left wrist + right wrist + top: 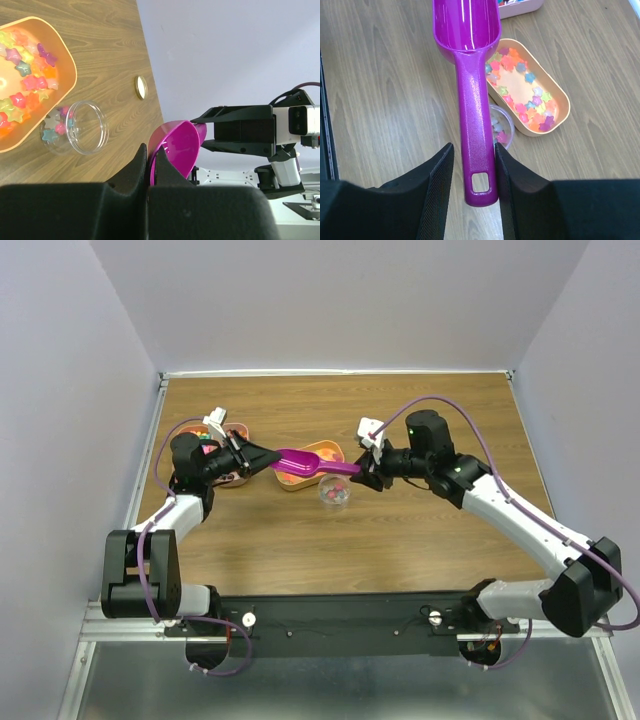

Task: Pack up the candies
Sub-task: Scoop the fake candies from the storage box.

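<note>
A magenta scoop [310, 462] hangs level over the table between both arms. My left gripper [268, 460] is shut on the rim of its bowl [180, 145], the fingers [140, 160] pinching the thin edge. My right gripper [473, 146] straddles the handle [476, 125]. One finger touches it and a gap shows on the other side, so it is open. The candies [525, 95], small star-shaped sweets in many colours, lie in a peach tray [560, 92] under the scoop. A few more sit in a small clear jar [501, 130] beside it. The scoop's bowl looks empty.
A pink tray [232, 440] with more sweets stands behind my left gripper, near the table's left edge. A round gold lid [141, 87] lies flat on the wood beyond the jar [75, 127]. Grey walls close in the table on three sides.
</note>
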